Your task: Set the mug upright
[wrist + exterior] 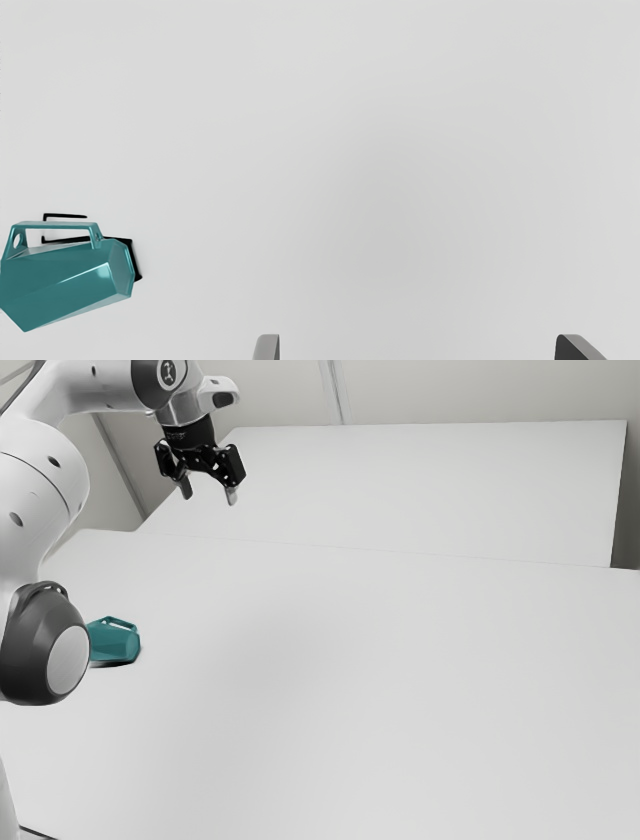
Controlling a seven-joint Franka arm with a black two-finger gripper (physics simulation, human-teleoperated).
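The mug (65, 280) looked glossy and smooth, hard like glazed ceramic or plastic, though which was hard to tell. The desk (380, 690) had a smooth, matt finish.

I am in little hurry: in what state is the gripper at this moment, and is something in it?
Gripper: open, fingers well apart, holding nothing; the mug lies on its side, away from it.

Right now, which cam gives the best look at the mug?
The wrist view: the teal mug lies on its side there, handle and flat base both clear, though the picture's edge crops its far end. The exterior view shows it smaller, partly behind the arm, handle up.
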